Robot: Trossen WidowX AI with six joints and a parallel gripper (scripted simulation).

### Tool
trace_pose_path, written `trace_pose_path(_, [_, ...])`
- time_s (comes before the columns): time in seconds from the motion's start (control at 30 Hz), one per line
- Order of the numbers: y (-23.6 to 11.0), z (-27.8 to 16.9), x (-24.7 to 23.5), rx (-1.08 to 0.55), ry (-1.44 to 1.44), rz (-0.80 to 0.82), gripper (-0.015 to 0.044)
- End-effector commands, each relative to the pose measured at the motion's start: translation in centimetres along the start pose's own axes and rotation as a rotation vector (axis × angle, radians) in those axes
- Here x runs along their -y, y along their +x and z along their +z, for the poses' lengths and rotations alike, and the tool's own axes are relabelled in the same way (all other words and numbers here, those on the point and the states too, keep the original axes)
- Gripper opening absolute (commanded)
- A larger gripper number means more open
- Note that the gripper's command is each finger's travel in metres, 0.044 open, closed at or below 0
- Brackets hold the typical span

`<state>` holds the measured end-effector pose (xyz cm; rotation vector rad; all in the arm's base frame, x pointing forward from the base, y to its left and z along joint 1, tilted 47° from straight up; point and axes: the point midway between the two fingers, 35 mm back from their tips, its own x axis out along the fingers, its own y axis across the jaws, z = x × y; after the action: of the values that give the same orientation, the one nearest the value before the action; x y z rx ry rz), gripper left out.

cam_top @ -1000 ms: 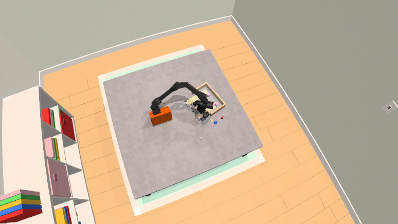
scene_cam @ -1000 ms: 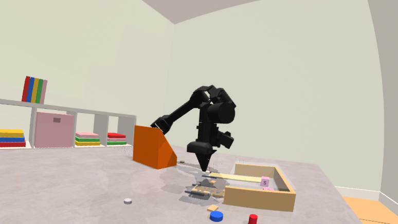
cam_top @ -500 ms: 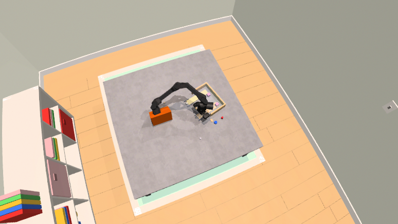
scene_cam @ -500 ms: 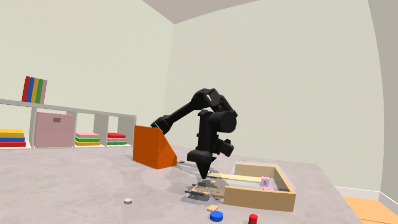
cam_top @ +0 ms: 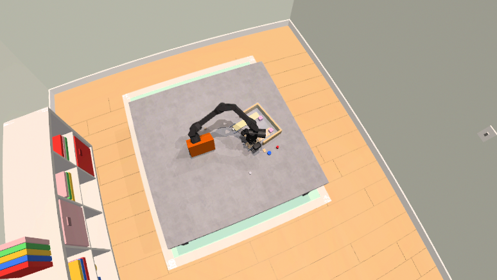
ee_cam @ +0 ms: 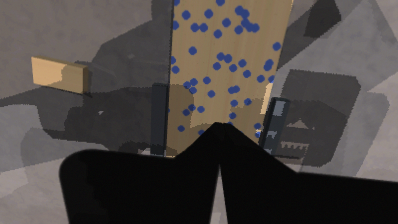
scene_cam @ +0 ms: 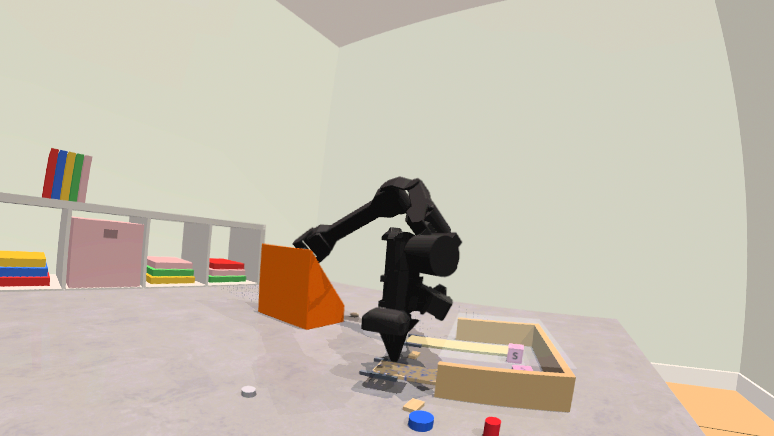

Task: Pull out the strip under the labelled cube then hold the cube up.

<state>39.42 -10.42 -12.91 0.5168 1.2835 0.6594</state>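
Observation:
A pink cube (cam_top: 260,118) (scene_cam: 515,353) marked S rests on the far end of a plain pale-yellow strip (scene_cam: 460,345) inside the wooden-walled tray (cam_top: 274,139) (scene_cam: 503,387). A second pink cube (cam_top: 270,130) (scene_cam: 522,368) is in the tray, mostly hidden by the front wall in the exterior view; I cannot read its label. A blue-speckled wooden strip (scene_cam: 424,373) (ee_cam: 215,42) sticks out of the tray between two dark rails (ee_cam: 159,120). My gripper (scene_cam: 395,359) (ee_cam: 221,131) is shut and empty, pointing down just above the speckled strip's outer end.
Small wooden blocks (scene_cam: 413,405) (ee_cam: 57,74) lie beside the speckled strip. A blue disc (cam_top: 269,153) (scene_cam: 421,420), a red cylinder (cam_top: 277,147) (scene_cam: 491,426) and a white disc (cam_top: 250,173) (scene_cam: 248,391) lie outside the tray. The orange arm base (cam_top: 201,146) (scene_cam: 284,287) stands behind.

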Motion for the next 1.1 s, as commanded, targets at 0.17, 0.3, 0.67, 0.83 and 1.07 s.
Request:
trace_pose_path(0.17, [1.38, -0.3, -0.23, 0.002, 0.01, 0.008, 0.0])
trace_pose_path(0.3, [1.48, -0.31, -0.25, 0.002, 0.01, 0.008, 0.0])
trace_pose_path(0.67, [1.51, -0.32, -0.25, 0.002, 0.01, 0.008, 0.0])
trace_pose_path(0.83, [1.51, -0.32, -0.25, 0.002, 0.01, 0.008, 0.0])
trace_pose_path(1.07, [1.58, -0.32, -0.25, 0.002, 0.01, 0.008, 0.0])
